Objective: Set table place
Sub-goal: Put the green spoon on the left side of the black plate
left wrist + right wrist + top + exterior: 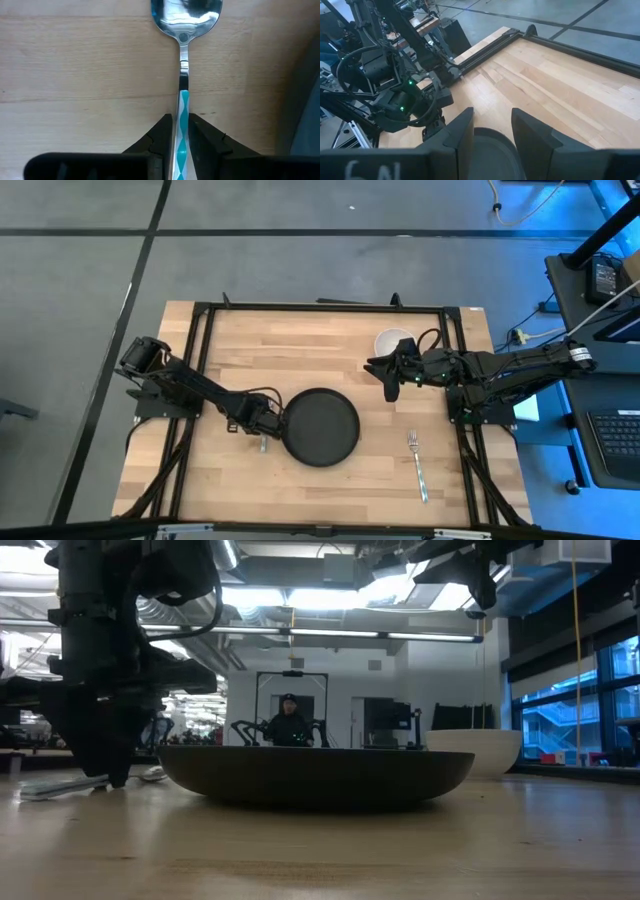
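Note:
A black plate [320, 426] sits in the middle of the table [230, 350]. Just left of it a spoon [183, 60] with a teal-patterned handle lies flat on the wood. My left gripper [181, 137] points straight down over the handle, open. Its fingers stand on either side of the handle with a thin gap on each side. In the low view the left gripper [105, 765] reaches down to the spoon [60, 787]. My right gripper [390, 372] hangs open and empty above the table, beside a white bowl [392, 340].
A fork [417, 465] lies on the wood right of the plate, toward the near edge. The bowl [475, 750] stands at the far right. A black metal frame [320, 305] borders the table. A person [290, 725] sits in the room beyond.

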